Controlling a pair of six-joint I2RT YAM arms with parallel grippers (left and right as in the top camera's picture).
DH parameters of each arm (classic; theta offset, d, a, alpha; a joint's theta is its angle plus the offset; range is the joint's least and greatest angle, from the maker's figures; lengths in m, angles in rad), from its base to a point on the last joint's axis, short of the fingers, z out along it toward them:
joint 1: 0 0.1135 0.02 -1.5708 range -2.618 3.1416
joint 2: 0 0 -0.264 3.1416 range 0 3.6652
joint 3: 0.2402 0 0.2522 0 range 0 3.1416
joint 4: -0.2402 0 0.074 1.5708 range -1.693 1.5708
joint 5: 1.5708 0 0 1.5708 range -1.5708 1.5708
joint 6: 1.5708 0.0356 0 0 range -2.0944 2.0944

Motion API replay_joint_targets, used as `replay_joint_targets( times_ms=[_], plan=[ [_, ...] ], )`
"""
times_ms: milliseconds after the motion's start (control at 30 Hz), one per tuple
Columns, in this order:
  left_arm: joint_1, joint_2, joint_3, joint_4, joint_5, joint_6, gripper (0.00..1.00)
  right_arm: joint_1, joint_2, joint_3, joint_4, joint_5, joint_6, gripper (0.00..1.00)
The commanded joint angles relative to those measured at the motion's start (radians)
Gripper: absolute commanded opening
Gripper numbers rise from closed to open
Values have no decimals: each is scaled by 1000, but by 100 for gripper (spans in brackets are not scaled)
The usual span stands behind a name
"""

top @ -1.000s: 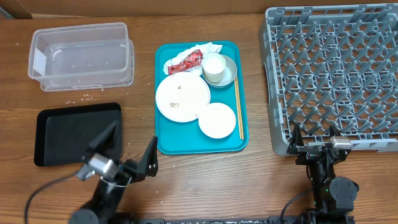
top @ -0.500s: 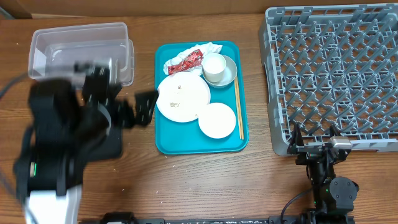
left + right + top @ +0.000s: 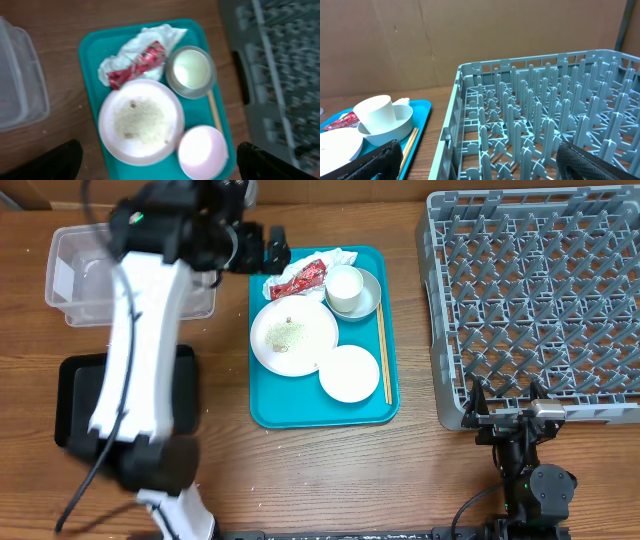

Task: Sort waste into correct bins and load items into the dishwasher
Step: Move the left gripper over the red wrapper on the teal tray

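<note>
Left hand (image 3: 270,252) hung over the far left corner of the teal tray (image 3: 262,410), its fingers spread wide with nothing between them. The red snack wrapper (image 3: 298,278) lay just beside it, a little to the right and toward the near side, resting on the crumpled white napkin (image 3: 340,257). From the wrist camera the wrapper sat ahead of the open fingers and slightly left of their midline. Its long axis ran on a slant, from near-left to far-right, so I judged the fingers would need to close across that slant, not along it. This arm was plainly the nearer one. The right hand (image 3: 506,393), also wide and empty, sat well apart at the near edge of the dish rack (image 3: 530,300). The clear tub (image 3: 70,280) stood just to the left of the working hand, and the black tray (image 3: 75,395) lay nearer the robot on that same side of the surface. The rice-strewn plate (image 3: 293,337) touched the wrapper's near end, so a low approach looked likely to brush its rim.
</note>
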Motion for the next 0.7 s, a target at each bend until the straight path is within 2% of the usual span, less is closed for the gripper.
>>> replay_joint_targets(
  times_ms=[0,167,267,400,667],
  plan=[
    [-29,108,85,37,-185,8,100,0,-11,-10,6,0,6,100],
    [-39,234,84,170,-187,6,100,0,-11,-10,6,0,6,100],
    [-39,306,84,183,-169,-33,100,0,-11,-10,6,0,6,100],
    [-39,394,85,178,-96,-14,100,0,-11,-10,6,0,6,100],
    [-40,377,105,271,-40,23,100,0,-11,-10,6,0,6,100]
  ],
)
